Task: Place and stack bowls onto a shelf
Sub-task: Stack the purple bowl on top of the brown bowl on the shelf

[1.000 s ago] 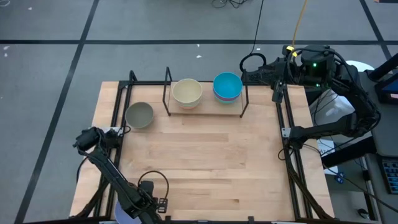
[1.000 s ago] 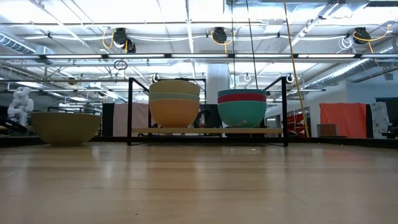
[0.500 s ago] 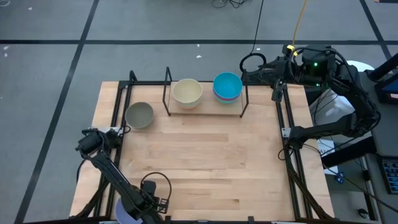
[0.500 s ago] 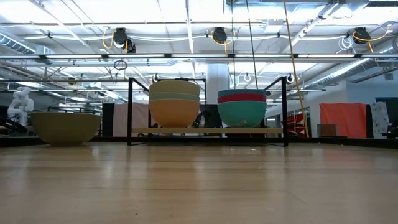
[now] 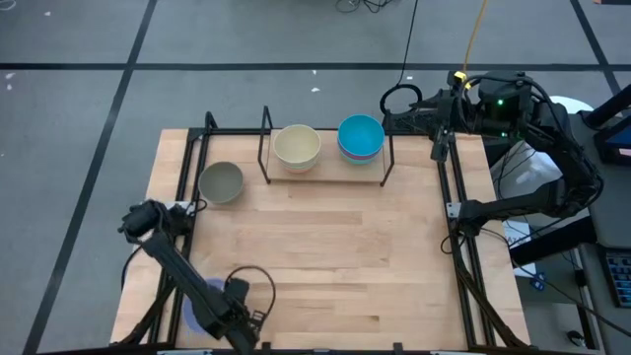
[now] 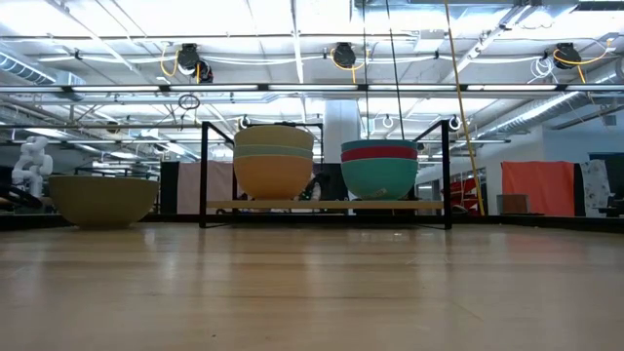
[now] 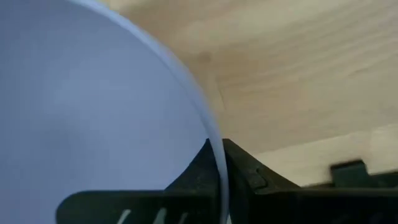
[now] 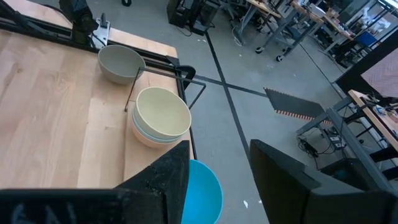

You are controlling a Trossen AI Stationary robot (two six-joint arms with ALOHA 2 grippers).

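Observation:
A lavender bowl [image 5: 200, 301] [image 7: 93, 106] sits at the table's near left corner, and my left gripper [image 5: 237, 314] [image 7: 216, 148] is shut on its rim. The shelf [image 5: 325, 170] [image 6: 327, 205] at the far edge carries two stacks of bowls. A pale yellow bowl [image 5: 297, 146] [image 8: 163, 112] tops one and a teal bowl [image 5: 361, 136] [image 6: 379, 175] tops the other. A grey-olive bowl [image 5: 221, 181] [image 6: 102, 200] stands on its base on the table, left of the shelf. My right gripper [image 8: 217, 180] hangs open beyond the shelf's right end, touching nothing. My left gripper pinches the lavender bowl's rim [image 7: 214, 134], with one finger [image 7: 198, 171] inside the bowl and the other finger [image 7: 252, 177] outside its wall. The bowl is tilted in the hold. Whether its base is clear of the table does not show.
Black frame rails [image 5: 187, 212] run along the table's left and right sides [image 5: 455, 212]. Bare wooden board [image 5: 325, 256] lies between the shelf and the near edge. Cables and the right arm's base [image 5: 455, 227] crowd the table's right side.
My left gripper has drawn away from the table's near edge toward the far edge with the lavender bowl. The bowl showed only as a sliver at the near edge before and now more of it shows.

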